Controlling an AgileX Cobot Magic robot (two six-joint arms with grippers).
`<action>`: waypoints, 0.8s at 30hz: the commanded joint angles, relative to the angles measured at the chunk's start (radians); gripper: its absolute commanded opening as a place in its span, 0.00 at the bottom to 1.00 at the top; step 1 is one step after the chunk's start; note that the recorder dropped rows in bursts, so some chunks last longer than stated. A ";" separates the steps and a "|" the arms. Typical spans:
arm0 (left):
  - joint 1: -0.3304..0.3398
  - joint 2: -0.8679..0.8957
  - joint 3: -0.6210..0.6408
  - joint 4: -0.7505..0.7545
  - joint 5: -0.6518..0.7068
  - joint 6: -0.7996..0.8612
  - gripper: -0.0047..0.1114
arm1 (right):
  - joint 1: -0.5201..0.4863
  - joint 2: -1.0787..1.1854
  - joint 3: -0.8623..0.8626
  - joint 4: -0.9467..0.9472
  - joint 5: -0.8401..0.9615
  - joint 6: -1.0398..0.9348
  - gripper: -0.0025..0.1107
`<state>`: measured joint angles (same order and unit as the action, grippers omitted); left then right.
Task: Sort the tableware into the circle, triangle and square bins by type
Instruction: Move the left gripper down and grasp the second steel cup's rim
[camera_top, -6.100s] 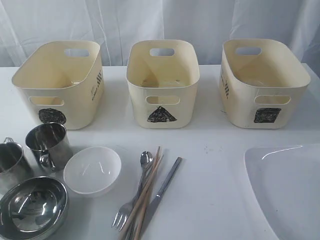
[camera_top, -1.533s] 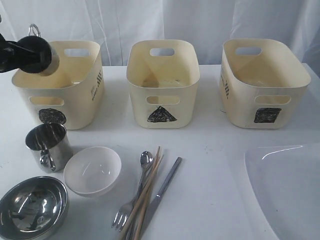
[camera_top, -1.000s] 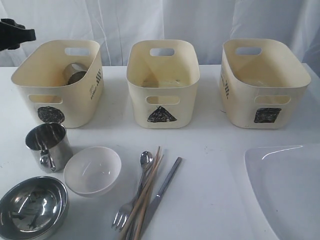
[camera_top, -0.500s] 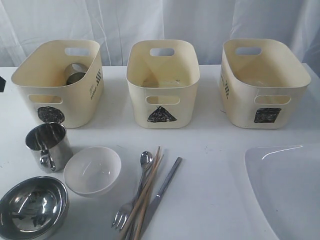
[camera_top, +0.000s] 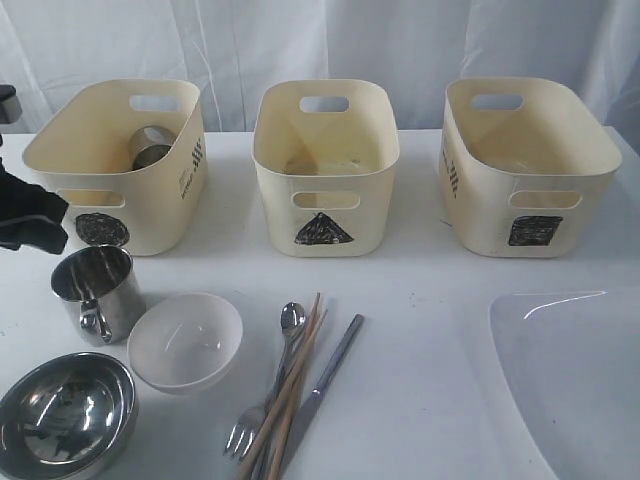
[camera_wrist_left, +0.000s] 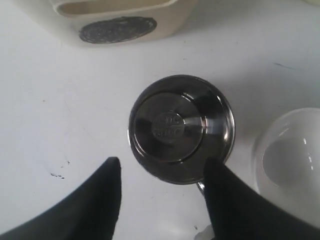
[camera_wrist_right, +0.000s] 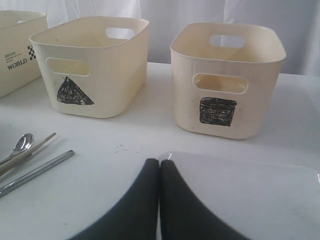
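One steel mug (camera_top: 150, 148) inside circle bin (camera_top: 155, 215), left hand (camera_wrist_left: 163, 164) half open, right hand (camera_wrist_right: 160, 163) clenched.

The upright mug (camera_top: 97, 292) and steel bowl (camera_top: 66, 415) are mirror-polished metal. The lying mug (camera_top: 150, 147) looks duller. Spoon (camera_top: 291, 318), fork (camera_top: 243, 435) and knife (camera_top: 325, 385) are smooth metal. The chopsticks (camera_top: 285, 385) are bare matt wood. White bowl (camera_top: 185, 340) and plate (camera_top: 570, 380) are glossy. Circle bin (camera_top: 165, 210), triangle bin (camera_top: 270, 215) and square bin (camera_top: 480, 215) are smooth cream plastic.

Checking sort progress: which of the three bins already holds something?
The circle bin, leftmost: a steel mug sits inside. The triangle bin and square bin show none.
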<state>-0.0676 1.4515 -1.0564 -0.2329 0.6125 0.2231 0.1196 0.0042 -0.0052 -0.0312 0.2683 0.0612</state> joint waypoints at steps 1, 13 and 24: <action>-0.003 0.051 -0.002 -0.014 0.021 0.008 0.58 | 0.002 -0.004 0.005 -0.003 -0.006 0.002 0.02; -0.003 0.186 -0.002 -0.006 -0.064 0.008 0.60 | 0.002 -0.004 0.005 -0.003 -0.006 0.002 0.02; -0.003 0.254 -0.002 -0.006 -0.111 0.008 0.60 | 0.002 -0.004 0.005 -0.003 -0.006 0.002 0.02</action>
<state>-0.0676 1.6941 -1.0564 -0.2351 0.4981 0.2257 0.1196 0.0042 -0.0052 -0.0312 0.2683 0.0612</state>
